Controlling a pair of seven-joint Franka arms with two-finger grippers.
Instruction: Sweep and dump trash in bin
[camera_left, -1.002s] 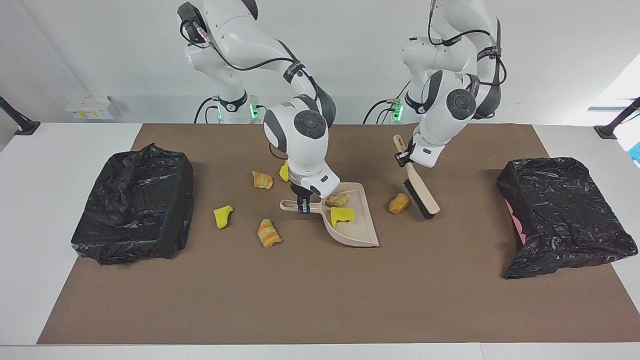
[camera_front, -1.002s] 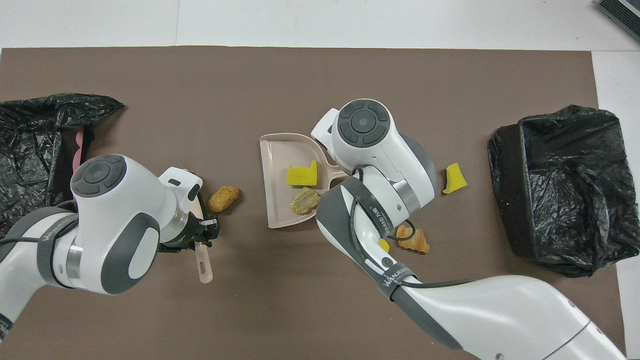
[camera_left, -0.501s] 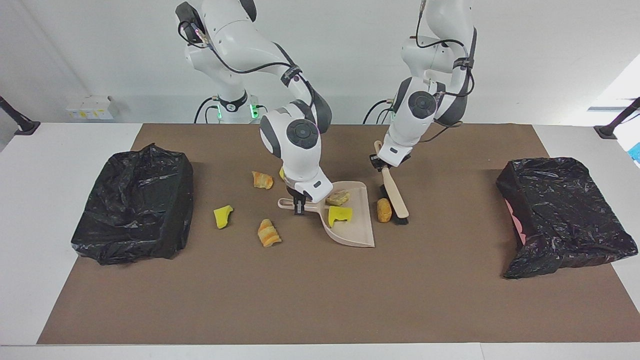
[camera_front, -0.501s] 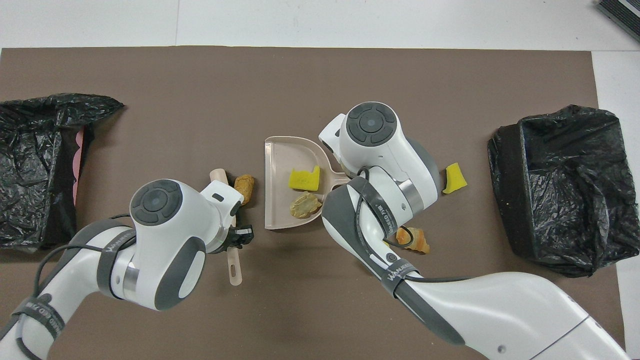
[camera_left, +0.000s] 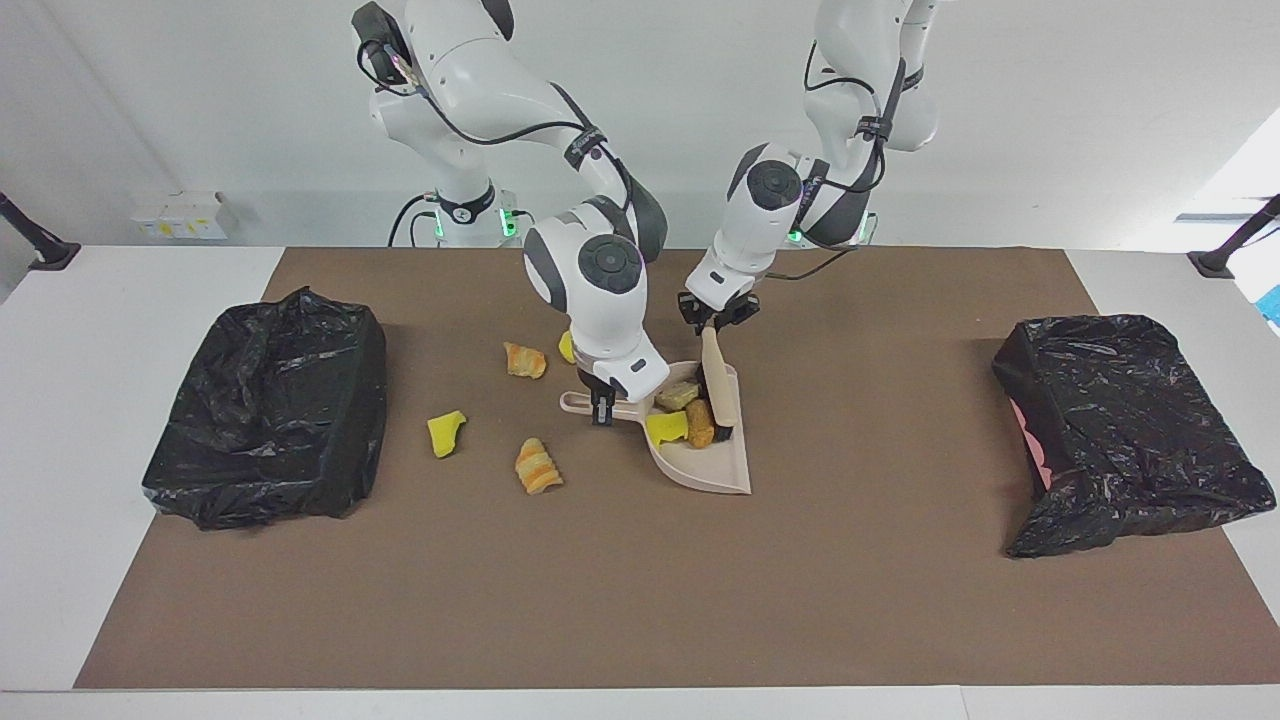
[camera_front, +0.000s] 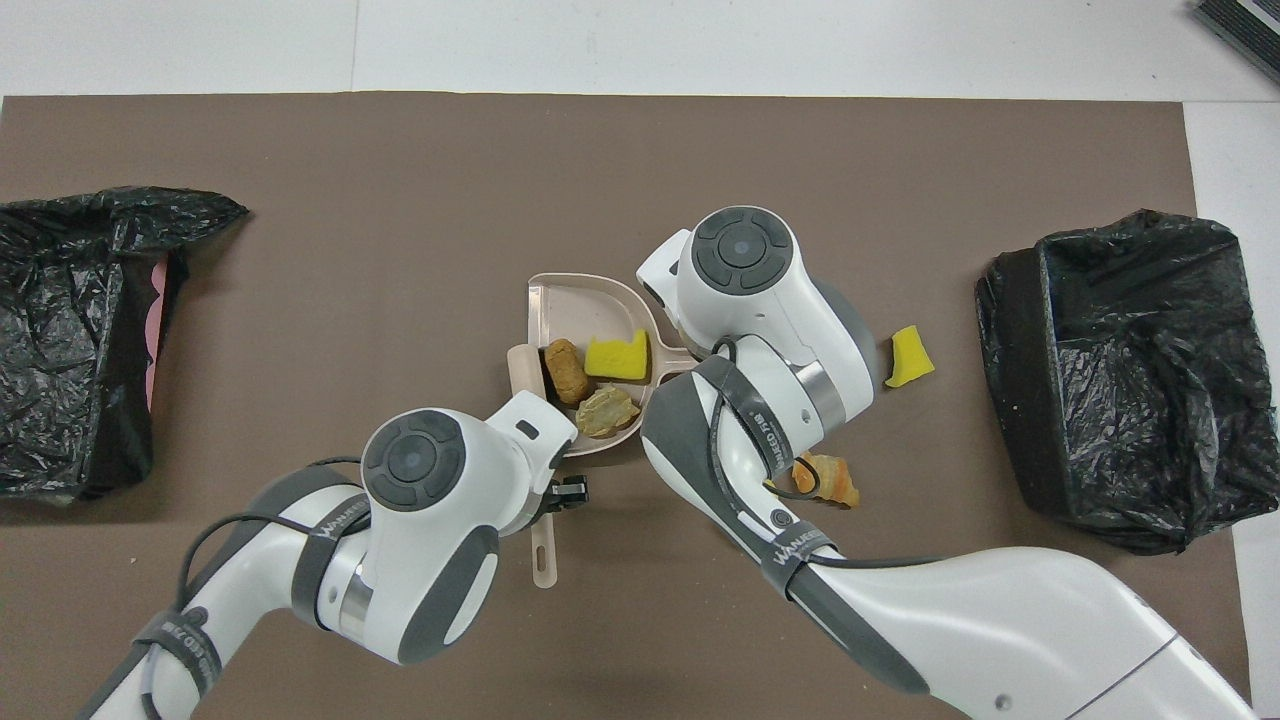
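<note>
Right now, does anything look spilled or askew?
Nothing spilled. The bin at the left arm's end slumps, its liner pulled back over something pink. Four scraps remain loose on the mat.

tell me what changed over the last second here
The left gripper, shut on the brush, swept the orange-tan lump toward the right arm's end, into the dustpan. The right gripper kept holding the dustpan's handle; the other scraps and both bins stayed put.
</note>
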